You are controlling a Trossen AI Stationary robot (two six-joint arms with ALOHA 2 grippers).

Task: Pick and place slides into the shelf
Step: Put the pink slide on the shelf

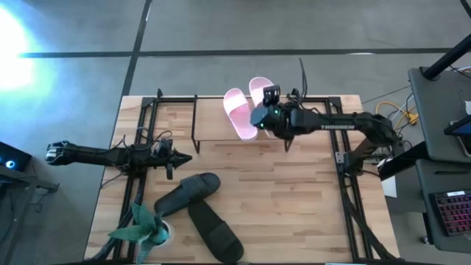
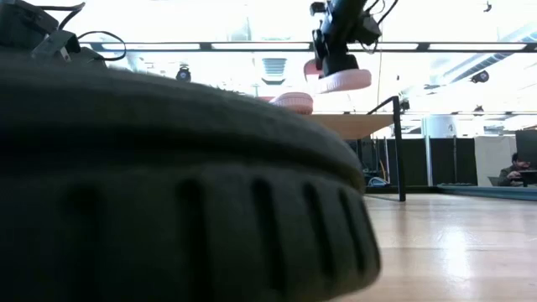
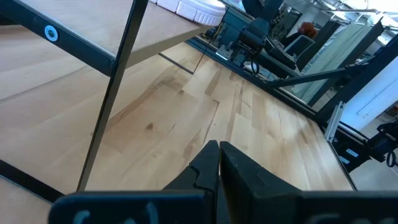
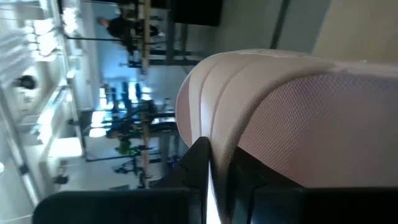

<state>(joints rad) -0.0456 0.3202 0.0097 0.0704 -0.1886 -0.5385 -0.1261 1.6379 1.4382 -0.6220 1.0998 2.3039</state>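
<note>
— What sort of place is this?
— A lab or open office: grey concrete floor, black keyboard off the bench's right edge, a seated person beyond.

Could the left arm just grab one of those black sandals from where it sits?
Probably yes. The left gripper, shut, hovers just beside the nearer dark slide, with bare tabletop between; the plant sits off to the side.

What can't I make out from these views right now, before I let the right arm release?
- Low view: a dark slide against the lens hides most of the table and the second dark slide.
- High view: the right gripper covers its grip on the pink slide over the shelf.
- Right wrist view: the pink slide covers much of the right half, hiding what is behind it.
- Left wrist view: the other pink slide is cut off by the edge.
</note>
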